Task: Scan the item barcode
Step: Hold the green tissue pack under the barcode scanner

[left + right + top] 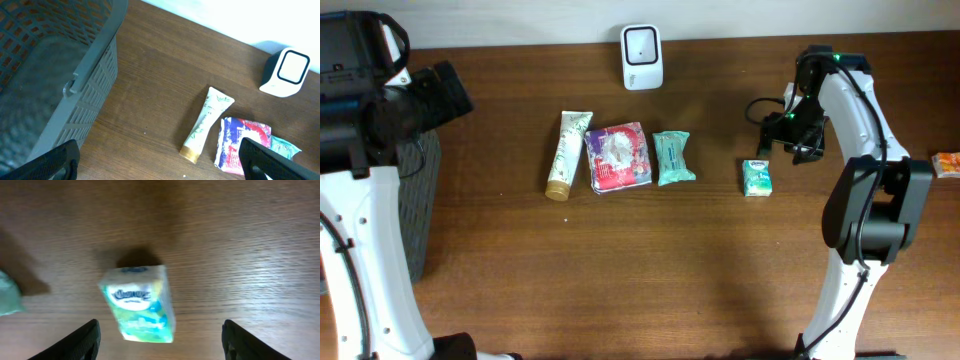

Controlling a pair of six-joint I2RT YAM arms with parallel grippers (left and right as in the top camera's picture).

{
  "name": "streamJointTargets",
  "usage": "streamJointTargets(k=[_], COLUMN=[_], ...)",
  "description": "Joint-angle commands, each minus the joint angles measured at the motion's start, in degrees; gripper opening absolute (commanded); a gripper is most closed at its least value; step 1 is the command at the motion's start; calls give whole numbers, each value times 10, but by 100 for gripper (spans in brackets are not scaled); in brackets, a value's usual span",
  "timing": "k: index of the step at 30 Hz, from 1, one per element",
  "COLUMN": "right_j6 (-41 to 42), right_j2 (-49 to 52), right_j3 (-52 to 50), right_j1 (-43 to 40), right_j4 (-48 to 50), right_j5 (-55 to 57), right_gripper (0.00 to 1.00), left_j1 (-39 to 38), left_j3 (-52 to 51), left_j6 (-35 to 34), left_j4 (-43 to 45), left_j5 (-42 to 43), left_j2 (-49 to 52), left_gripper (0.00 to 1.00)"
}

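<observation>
We judge the scan not yet done: tissue pack (756, 178) lies on the tabletop (620, 260), well apart from scanner (642, 43). Right claw (160, 330) hangs above it, spread apart and empty. Left claw (160, 160) is spread apart too, near basket (50, 75).

Orange packet (947, 163) cut by right edge; tissue pack (140, 304) print blurred; basket (60, 75) cropped.

The table (620, 280) is brown wood grain. The tissue pack (139, 302) is green, white and blue; the tube (568, 152) cream, gold-capped; the packet (618, 157) red, white and blue.
</observation>
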Motion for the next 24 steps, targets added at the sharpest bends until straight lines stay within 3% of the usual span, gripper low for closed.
streamJointTargets(k=[1,4,10,12,14,15,18,22,24], right_j6=[-32,-120,-131,-131,-132,-131,-136,-250,-258], right_j2=[-13,-13,-12,-12,-12,-12,-13,-13,-13], right_j3=[-2,-15,-138,-181,-202,-202,-171,-115,-108], right_j1=[-20,-39,-42,-41,-41,-41,-42,-36,-26], right_j4=[-3,-14,78,124,141,135,104,74,88], right_j5=[-23,-120,-133,-171,-192,-218,-386,-723,-769], right_gripper=[55,55,54,41,13,4,4,4,4], left_j1=[2,2,2,2,2,2,2,2,2], left_j3=[2,2,2,2,2,2,2,2,2], left_j6=[-5,-5,-5,-5,-5,-5,-5,-5,-5], left_j4=[1,1,1,1,1,1,1,1,1], left_j5=[-2,-2,-2,-2,-2,-2,-2,-2,-2], left_j2=[-4,-4,-4,-4,-4,-4,-4,-4,-4], left_gripper=[99,99,99,99,99,99,99,99,99])
